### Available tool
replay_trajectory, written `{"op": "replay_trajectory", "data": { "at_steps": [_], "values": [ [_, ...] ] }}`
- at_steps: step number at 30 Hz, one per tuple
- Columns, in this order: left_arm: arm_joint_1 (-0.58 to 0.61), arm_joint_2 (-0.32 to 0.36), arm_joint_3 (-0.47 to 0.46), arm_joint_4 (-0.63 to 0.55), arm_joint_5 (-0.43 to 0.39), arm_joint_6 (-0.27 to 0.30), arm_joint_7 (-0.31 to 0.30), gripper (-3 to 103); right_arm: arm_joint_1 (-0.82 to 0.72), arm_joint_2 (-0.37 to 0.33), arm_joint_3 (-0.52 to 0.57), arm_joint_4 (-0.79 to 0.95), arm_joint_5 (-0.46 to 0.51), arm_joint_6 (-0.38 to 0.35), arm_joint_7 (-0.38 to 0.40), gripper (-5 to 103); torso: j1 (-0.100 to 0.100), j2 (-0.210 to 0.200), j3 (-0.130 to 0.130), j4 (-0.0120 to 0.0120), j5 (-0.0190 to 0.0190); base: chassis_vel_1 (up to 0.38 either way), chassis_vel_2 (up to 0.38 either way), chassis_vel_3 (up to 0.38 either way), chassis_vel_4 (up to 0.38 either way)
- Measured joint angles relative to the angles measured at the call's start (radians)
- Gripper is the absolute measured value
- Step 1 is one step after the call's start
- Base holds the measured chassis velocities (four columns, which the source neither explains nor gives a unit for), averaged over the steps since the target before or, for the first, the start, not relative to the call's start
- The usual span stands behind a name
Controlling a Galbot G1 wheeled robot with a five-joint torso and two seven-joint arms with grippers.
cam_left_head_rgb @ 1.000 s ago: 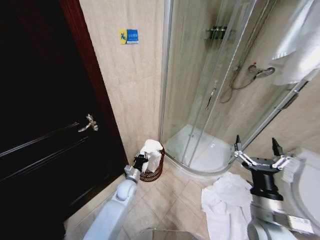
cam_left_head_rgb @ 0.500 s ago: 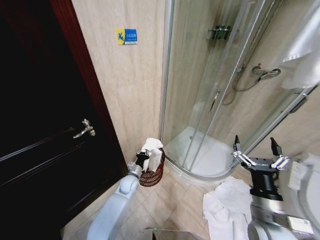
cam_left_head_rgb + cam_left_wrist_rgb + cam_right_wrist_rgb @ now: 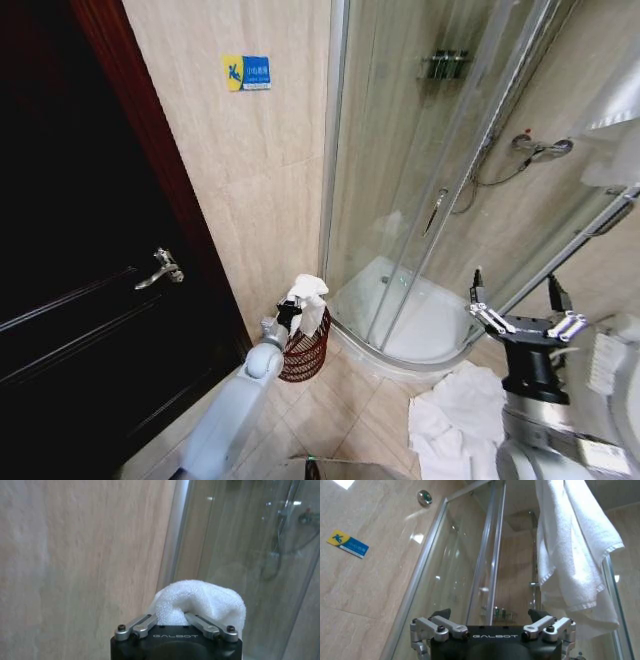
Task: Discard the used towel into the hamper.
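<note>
Overhead, left claw (image 3: 292, 312) clamping towel (image 3: 306, 296) above hamper (image 3: 304, 352); wrist-close, towel folds.

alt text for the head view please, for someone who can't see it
The robot's left gripper holds a white towel at the top of a dark red wire hamper standing on the tiled floor between a dark door and a glass shower enclosure. The right gripper waits open nearby.
</note>
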Motion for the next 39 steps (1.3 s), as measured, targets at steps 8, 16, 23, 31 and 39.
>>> {"op": "replay_trajectory", "data": {
  "at_steps": [8,16,23,31,39],
  "values": [
    [-0.074,-0.013,0.052,0.111,0.001,0.029,-0.037,6,0.005,-0.005,0.005,-0.012,-0.014,0.023,0.0,100,0.0,0.0,0.0,0.0,0.0,0.0,0.0,0.0,0.0],
    [-0.131,-0.006,0.08,0.211,0.038,0.041,-0.05,6,0.022,-0.018,0.005,-0.026,-0.01,0.024,-0.005,100,0.0,0.0,0.0,0.0001,0.0001,0.0,0.0,0.0,0.0],
    [-0.18,0.01,0.099,0.296,0.095,0.021,-0.033,6,0.027,-0.025,0.006,-0.032,0.004,0.024,-0.011,100,0.0,0.0,0.0,0.0001,0.0,0.0,0.0,0.0,0.0],
    [-0.197,0.017,0.117,0.333,0.118,0.008,-0.018,6,0.03,-0.028,0.005,-0.033,0.008,0.028,-0.014,100,0.0,0.0,0.0,0.0,0.0,-0.011,0.013,0.014,-0.01],
    [-0.184,0.017,0.118,0.334,0.118,0.007,-0.017,6,0.041,-0.033,0.004,-0.045,0.021,0.096,-0.047,100,0.001,0.0,0.0,0.0002,0.0002,-0.087,0.092,0.089,-0.081]
  ]
}}
